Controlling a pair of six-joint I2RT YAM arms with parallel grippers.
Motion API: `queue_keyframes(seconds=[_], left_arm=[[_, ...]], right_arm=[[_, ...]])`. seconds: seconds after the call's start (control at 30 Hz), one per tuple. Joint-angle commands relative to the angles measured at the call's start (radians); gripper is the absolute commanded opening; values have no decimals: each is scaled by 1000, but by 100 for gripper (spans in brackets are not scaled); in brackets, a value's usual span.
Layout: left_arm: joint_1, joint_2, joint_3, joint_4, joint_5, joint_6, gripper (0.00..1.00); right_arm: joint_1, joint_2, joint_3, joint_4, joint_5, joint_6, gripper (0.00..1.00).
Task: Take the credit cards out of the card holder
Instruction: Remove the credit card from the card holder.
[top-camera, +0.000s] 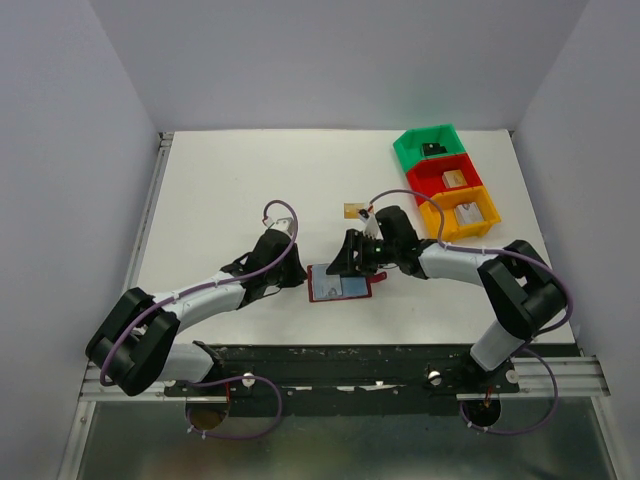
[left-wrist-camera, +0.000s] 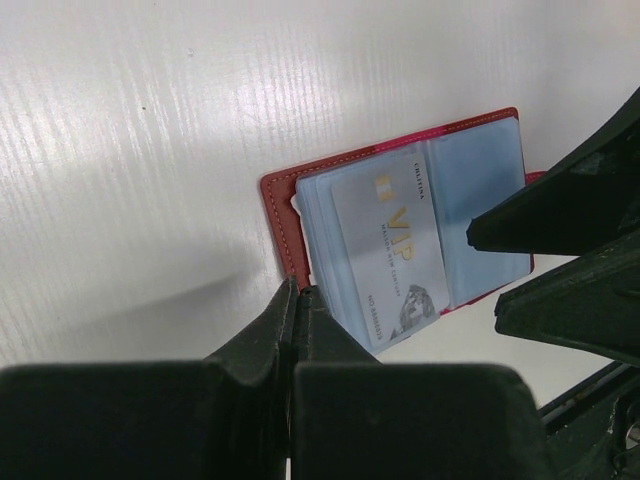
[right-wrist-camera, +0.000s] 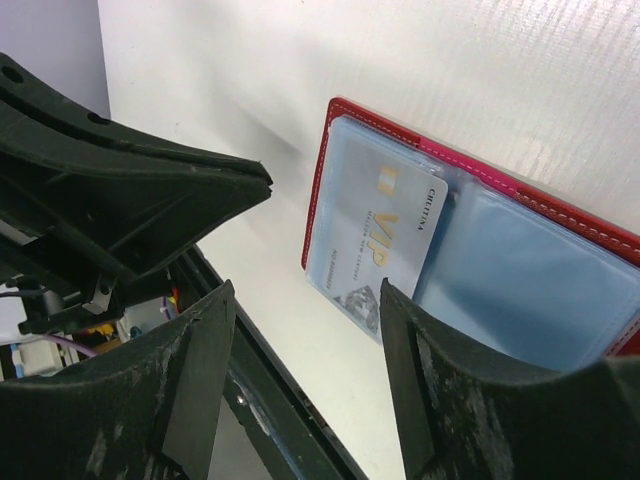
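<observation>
The dark red card holder (top-camera: 340, 285) lies open on the table, its light blue pockets facing up. A silver-grey VIP card (left-wrist-camera: 390, 240) sits in the left pocket; it also shows in the right wrist view (right-wrist-camera: 385, 225). A gold-tan card (top-camera: 354, 211) lies loose on the table behind the holder. My left gripper (left-wrist-camera: 298, 290) is shut, its tips touching the holder's red left edge (left-wrist-camera: 285, 215). My right gripper (right-wrist-camera: 305, 300) is open and empty, hovering over the holder's far edge beside the silver card. Other cards are hidden.
Green (top-camera: 430, 148), red (top-camera: 450, 178) and orange (top-camera: 465, 212) bins with small items stand in a row at the back right. The black rail (top-camera: 340, 362) runs along the table's near edge. Both grippers are close together over the holder.
</observation>
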Motion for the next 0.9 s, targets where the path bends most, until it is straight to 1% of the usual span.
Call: queue_keyframes(seconds=[0.0,0.13,0.23,0.57,0.87], left_arm=[[-2,-18,15,59,29,4,0],[-17,7,38,99,78,18,0],[-39,28,57,99,77,25,0],[-45,103,77,97,72,24,0],[-45,148,74,85,54,11,0]], right_arm=[[5,20,-11,-2,17,0,67],[5,52,-14,17,14,4,66],[5,66,-13,12,17,3,65],[5,79,-16,3,21,-9,65],[5,112,-29,74,-29,23,64]])
